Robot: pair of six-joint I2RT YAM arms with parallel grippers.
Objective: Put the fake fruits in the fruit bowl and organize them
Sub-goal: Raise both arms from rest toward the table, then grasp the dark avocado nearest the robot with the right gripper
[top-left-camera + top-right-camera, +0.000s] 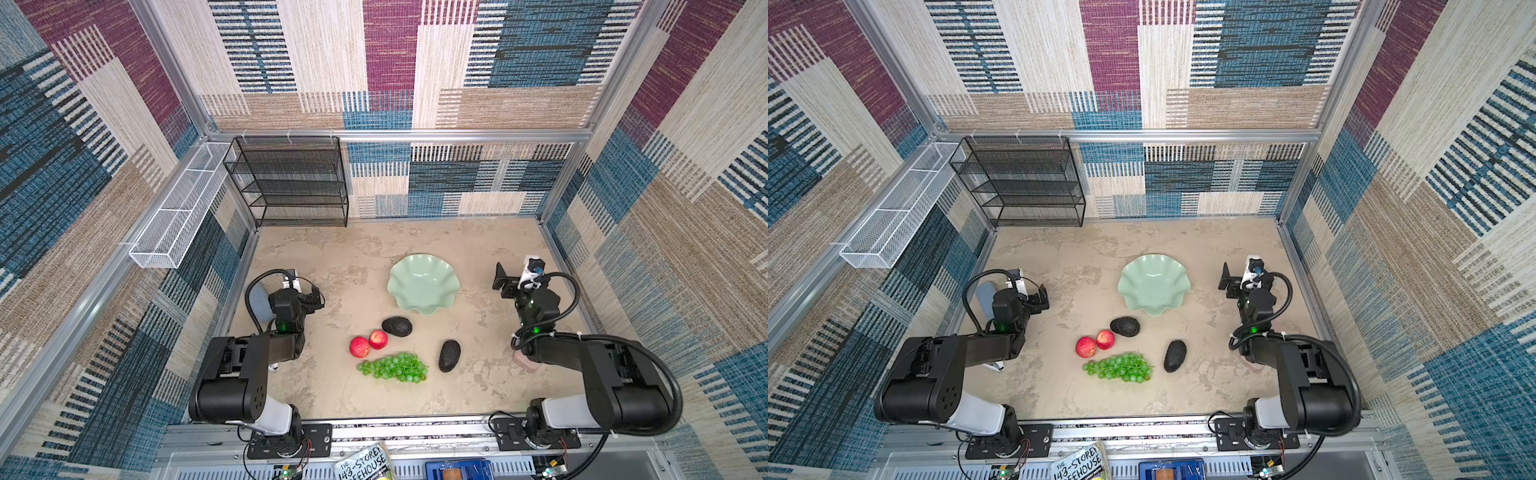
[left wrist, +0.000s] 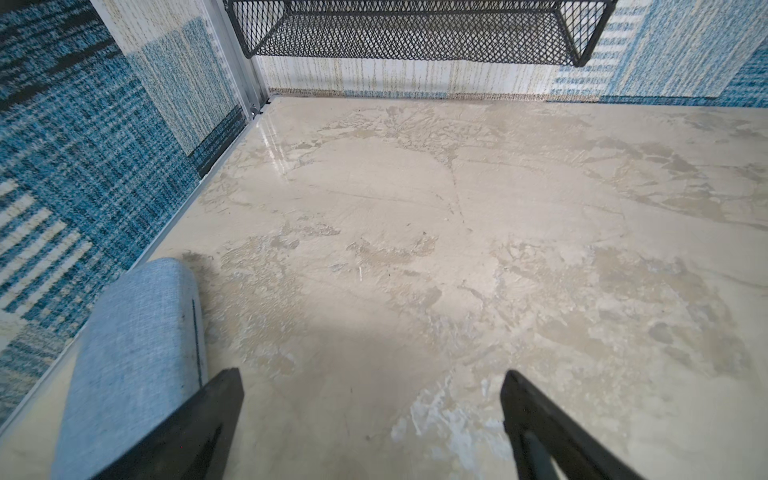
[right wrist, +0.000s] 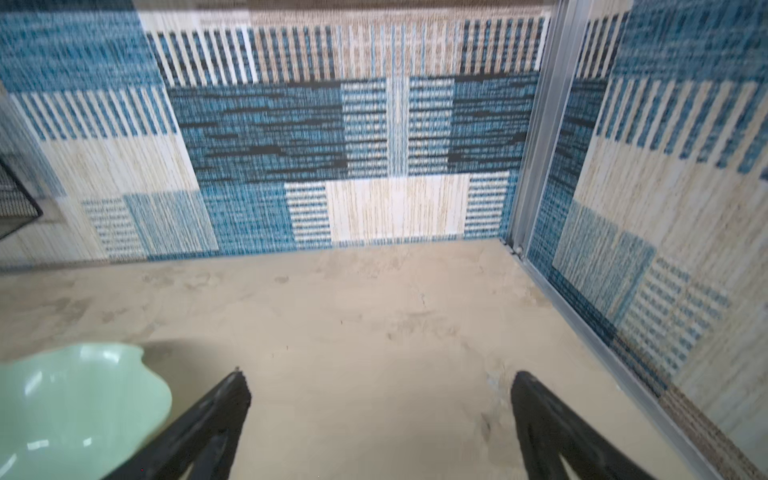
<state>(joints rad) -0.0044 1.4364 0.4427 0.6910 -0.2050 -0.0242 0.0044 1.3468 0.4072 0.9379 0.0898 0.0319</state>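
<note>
Both grippers are empty, jaws spread wide. My left gripper [image 2: 372,386] is over bare table [image 1: 332,395] beside the blue-grey case [image 2: 137,353], and my right gripper [image 3: 380,386] is near the rim of the fruit bowl [image 3: 83,407]. No fruit is in the bowl yet. Nearest me lies the grape bunch [image 1: 392,368], which I judge light, floppy and glossy, so I would pinch it across the thick middle rather than by one berry. The near avocado [image 1: 449,355] lies apart on my right. It looks firm and dull-skinned, best taken across its narrow waist. The nearer apple [image 1: 359,347] and farther apple [image 1: 378,339] sit side by side, apparently touching, with the far avocado [image 1: 397,326] just beside them. The apples are smooth and round, likely to roll if nudged. Beyond these the bowl looks hard and possibly breakable, and its wavy rim needs clearing on descent. Open floor runs behind it to the black mesh rack [image 1: 291,183], and the side walls are close to both arms.
</note>
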